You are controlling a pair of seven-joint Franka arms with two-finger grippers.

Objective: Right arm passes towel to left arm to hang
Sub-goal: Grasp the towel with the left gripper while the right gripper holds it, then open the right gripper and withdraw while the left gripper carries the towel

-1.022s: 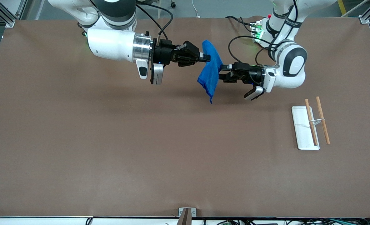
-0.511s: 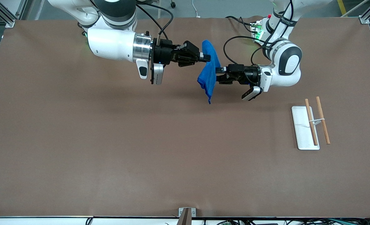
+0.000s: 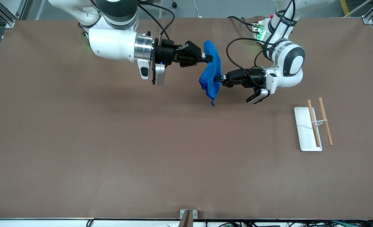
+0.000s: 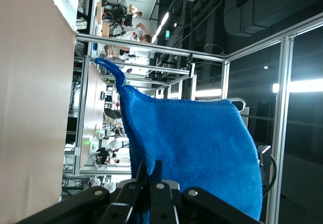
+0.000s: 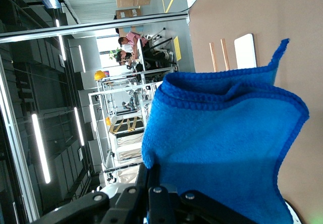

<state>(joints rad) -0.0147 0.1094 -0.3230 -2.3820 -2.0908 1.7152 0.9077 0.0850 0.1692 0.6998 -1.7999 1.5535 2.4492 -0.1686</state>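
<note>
The blue towel (image 3: 211,67) hangs in the air between both grippers, over the table's part nearest the arms' bases. My right gripper (image 3: 209,58) is shut on its upper edge. My left gripper (image 3: 218,78) is shut on the towel's side edge lower down. In the right wrist view the towel (image 5: 222,148) fills the frame above the shut gripper (image 5: 154,176). In the left wrist view the towel (image 4: 192,138) spreads above the shut gripper (image 4: 150,176), with its little loop (image 4: 108,67) sticking out at one corner.
A white rack base (image 3: 304,129) with two wooden rods (image 3: 313,123) lies on the brown table (image 3: 142,151) toward the left arm's end. It also shows in the right wrist view (image 5: 246,50). A small metal bracket (image 3: 188,214) sits at the table edge nearest the front camera.
My left gripper moved in from beside the towel and shut on its side edge. The right gripper kept its hold and barely moved.
</note>
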